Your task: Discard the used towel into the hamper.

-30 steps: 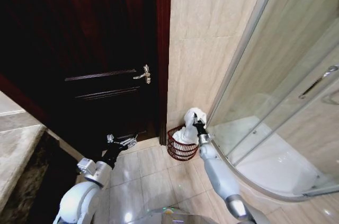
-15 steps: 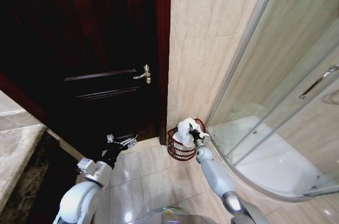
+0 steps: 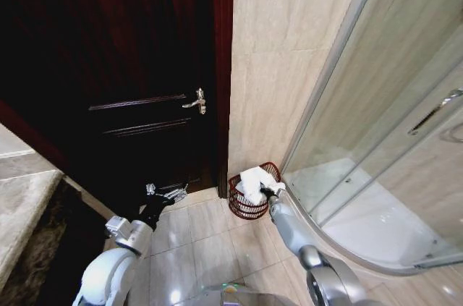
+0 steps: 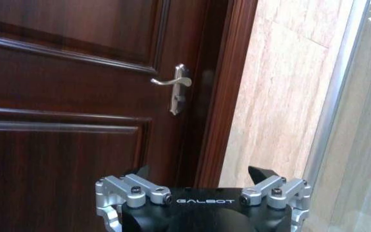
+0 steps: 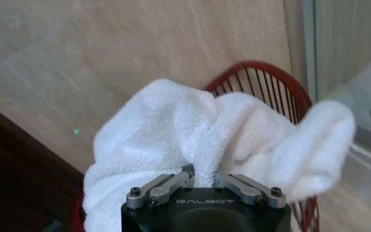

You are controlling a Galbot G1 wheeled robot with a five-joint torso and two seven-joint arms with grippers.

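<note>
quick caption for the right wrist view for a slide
Right gripper shut on the white towel, held over the red wire hamper beside the tiled wall.

I counted one hamper (image 3: pixel 248 201) and one white towel (image 3: pixel 252 180) in it. I had two grippers: my right gripper (image 3: pixel 266 189) clamped on the towel, my left gripper (image 3: pixel 165 192) with its fingers apart. There was one door (image 3: pixel 108 67), carrying one handle (image 3: pixel 195 101).

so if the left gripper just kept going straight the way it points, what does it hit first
Most likely the dark door. The left gripper, open, points at its panel just beside the handle, with nothing seen between, though the gap is hard to judge.
</note>
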